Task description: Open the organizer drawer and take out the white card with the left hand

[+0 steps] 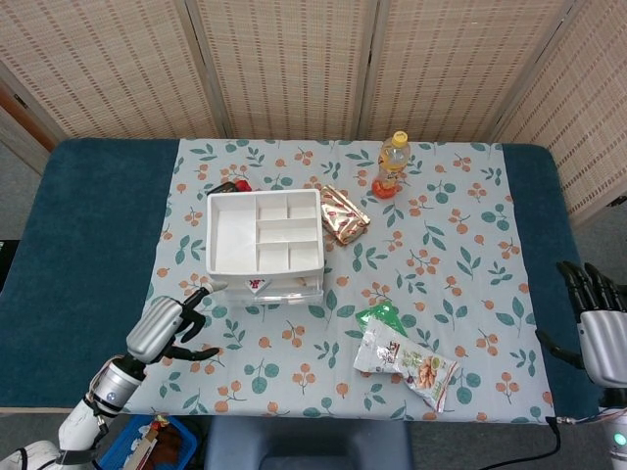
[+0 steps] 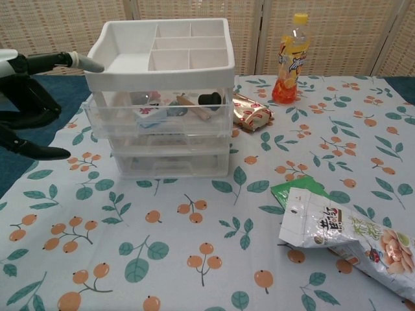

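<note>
The white organizer (image 1: pixel 265 245) stands left of the table's middle, its divided top tray empty. In the chest view the organizer (image 2: pixel 162 97) has clear drawers, the upper one pulled partly out. Small items show through the upper drawer's front, among them a white printed card (image 2: pixel 150 114). My left hand (image 1: pixel 167 328) hovers off the organizer's front-left corner with nothing in it. From the chest, that left hand (image 2: pixel 26 97) has its fingers spread, and one fingertip (image 2: pixel 87 64) reaches to the top tray's left rim. My right hand (image 1: pixel 598 328) hangs empty past the table's right edge, fingers apart.
An orange drink bottle (image 1: pixel 393 164) stands at the back. A shiny snack packet (image 1: pixel 342 214) lies right of the organizer, a small red and black object (image 1: pixel 231 186) behind the organizer. A green packet (image 1: pixel 380 315) and a white snack bag (image 1: pixel 404 360) lie front right.
</note>
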You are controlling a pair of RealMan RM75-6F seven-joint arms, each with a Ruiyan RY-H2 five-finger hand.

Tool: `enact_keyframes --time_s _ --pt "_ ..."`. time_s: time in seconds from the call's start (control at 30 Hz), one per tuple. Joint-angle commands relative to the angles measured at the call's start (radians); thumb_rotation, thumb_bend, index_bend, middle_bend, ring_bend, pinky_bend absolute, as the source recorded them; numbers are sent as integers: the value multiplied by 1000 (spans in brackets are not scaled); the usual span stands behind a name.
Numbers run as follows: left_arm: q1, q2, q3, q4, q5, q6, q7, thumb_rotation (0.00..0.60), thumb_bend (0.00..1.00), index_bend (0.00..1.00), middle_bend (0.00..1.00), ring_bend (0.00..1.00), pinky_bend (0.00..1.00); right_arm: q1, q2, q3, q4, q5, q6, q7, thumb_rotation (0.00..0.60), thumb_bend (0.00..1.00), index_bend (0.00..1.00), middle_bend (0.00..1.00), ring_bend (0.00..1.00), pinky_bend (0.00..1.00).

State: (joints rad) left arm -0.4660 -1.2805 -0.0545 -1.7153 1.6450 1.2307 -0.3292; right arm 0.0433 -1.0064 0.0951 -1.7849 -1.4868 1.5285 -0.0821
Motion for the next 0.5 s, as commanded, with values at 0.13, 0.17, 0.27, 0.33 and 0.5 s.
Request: enact_keyframes --time_s 0.13,0.17,0.27,0.33,0.5 --pt "-23 -4 6 -11 -21 -40 30 600 122 143 899 999 1000 -5 -7 -6 16 -5 4 15 600 218 0 74 0 89" --pt "-24 -5 7 -12 -22 -41 32 600 123 149 899 999 1000 -5 -7 -6 18 -5 5 17 600 218 0 74 0 89" --pt "-31 -4 9 -12 -25 -51 38 600 122 160 899 999 1000 -4 -5 -4 19 -7 6 18 600 219 0 74 0 89" --pt "-36 -4 11 -11 -29 -59 42 600 123 165 899 999 1000 -2 -4 -2 19 -8 6 16 600 219 0 74 0 89" --pt "-52 -10 8 -1 -53 -89 45 600 123 166 899 999 1000 2 -7 -3 19 -6 0 15 600 219 0 74 0 89"
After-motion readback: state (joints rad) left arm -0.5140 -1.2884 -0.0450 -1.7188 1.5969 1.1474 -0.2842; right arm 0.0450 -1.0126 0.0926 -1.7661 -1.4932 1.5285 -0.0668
